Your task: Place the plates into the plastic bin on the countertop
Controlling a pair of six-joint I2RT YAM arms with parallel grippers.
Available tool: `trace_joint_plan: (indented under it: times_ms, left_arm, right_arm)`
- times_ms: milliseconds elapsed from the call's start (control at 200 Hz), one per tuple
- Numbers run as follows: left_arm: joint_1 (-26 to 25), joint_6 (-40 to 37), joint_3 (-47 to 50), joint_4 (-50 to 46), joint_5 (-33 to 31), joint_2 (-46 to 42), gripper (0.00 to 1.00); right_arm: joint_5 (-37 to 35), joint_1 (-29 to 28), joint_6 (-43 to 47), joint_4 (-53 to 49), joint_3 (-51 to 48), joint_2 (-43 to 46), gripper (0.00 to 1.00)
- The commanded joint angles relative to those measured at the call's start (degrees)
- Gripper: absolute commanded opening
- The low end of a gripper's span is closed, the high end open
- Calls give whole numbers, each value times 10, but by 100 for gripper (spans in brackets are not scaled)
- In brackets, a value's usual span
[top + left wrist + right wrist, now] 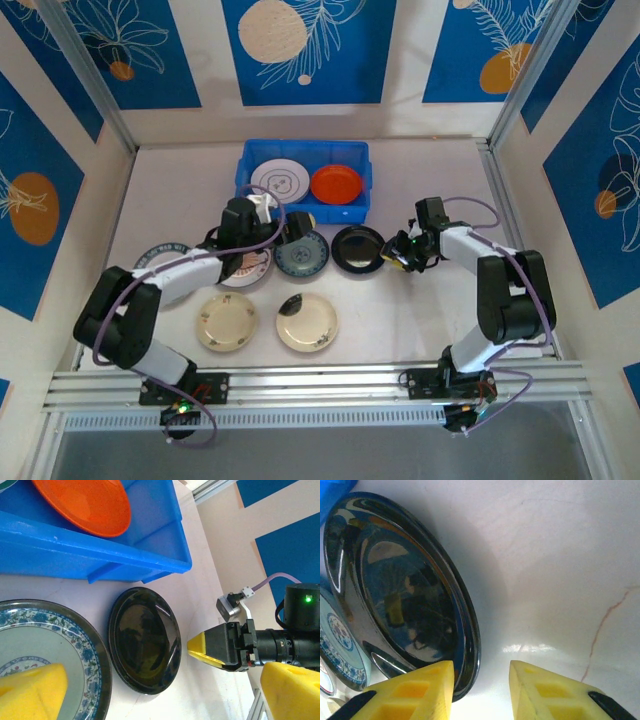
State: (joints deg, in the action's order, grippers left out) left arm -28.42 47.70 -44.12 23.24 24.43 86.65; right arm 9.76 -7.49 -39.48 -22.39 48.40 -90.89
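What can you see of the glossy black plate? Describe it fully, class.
The black plate is small, round, glossy and mirror-like, with a raised rim and shallow well. It lies flat on the countertop, near the blue bin, beside the teal patterned plate. The right tool is closing at its rim; contact unclear.

blue bin point(245, 165): white plate point(278, 180), orange plate point(336, 184) inside | countertop point(400, 320): black plate point(358, 249), teal plate point(302, 254), 2 cream plates point(227, 321)

I see the blue rectangular plastic bin point(305, 146) far-centre on my pale flat countertop point(420, 320), holding a white plate point(279, 180) left and an orange round plate point(336, 184) right. Before it lie a teal patterned plate point(303, 255) and, rightward, a glossy black plate point(358, 248); two cream plates point(227, 321) lie nearer.
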Motion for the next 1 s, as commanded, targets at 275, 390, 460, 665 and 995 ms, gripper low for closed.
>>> trace_joint_plan:
  times_ms: [275, 390, 460, 665, 995]
  left_arm:
    - [-25, -2, -47, -33, 26, 54, 97]
    - [-32, -22, -67, -88, 15, 62, 96]
    - [-35, -32, -80, -119, 11, 70, 96]
    - [-42, -51, -109, -182, -2, 89, 95]
    - [-52, -68, -138, -219, -16, 98, 93]
  right_arm:
    - [36, -7, 6, 35, 25, -53, 31]
    - [40, -8, 7, 42, 27, -63, 29]
    - [42, -7, 6, 44, 30, -69, 28]
    - [48, -4, 4, 54, 31, -79, 22]
    - [63, 11, 0, 70, 6, -58, 0]
